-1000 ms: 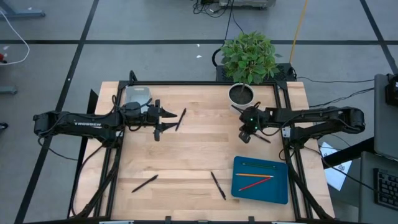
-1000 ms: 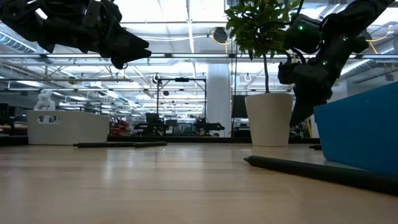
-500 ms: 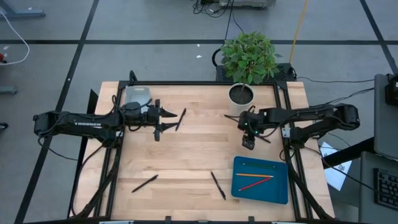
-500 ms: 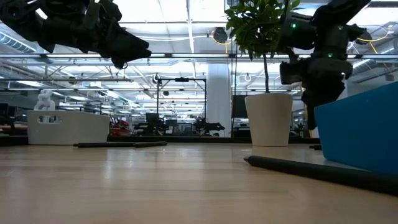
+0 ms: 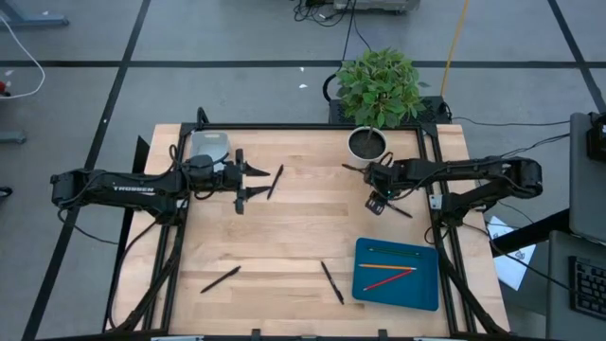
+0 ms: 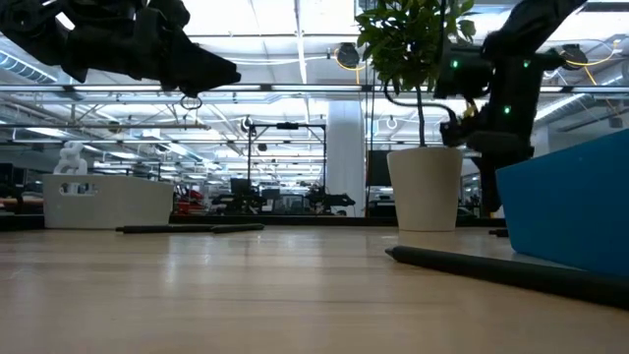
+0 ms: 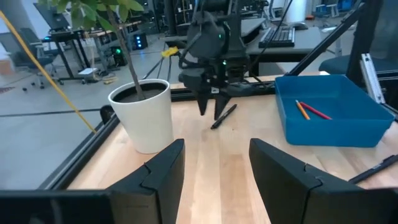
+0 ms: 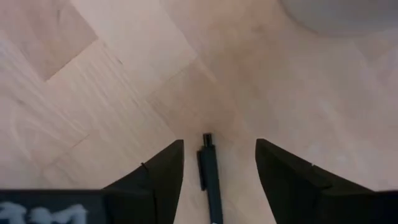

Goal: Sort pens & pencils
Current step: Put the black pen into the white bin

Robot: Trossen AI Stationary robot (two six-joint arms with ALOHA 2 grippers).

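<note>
My right tool (image 5: 377, 202) hangs open over the pale wooden counter (image 5: 294, 237), fingers either side of a slim black pen (image 8: 211, 180) lying flat below, not touching it. The white plant pot (image 5: 367, 144) stands just behind it, the shallow blue tray (image 5: 396, 294) with its thin orange, red and green pencils (image 5: 390, 273) in front, bare wood between. My left tool (image 5: 248, 184) waits open, empty, another black pen (image 5: 276, 181) just beside it; open counter stretches ahead.
</note>
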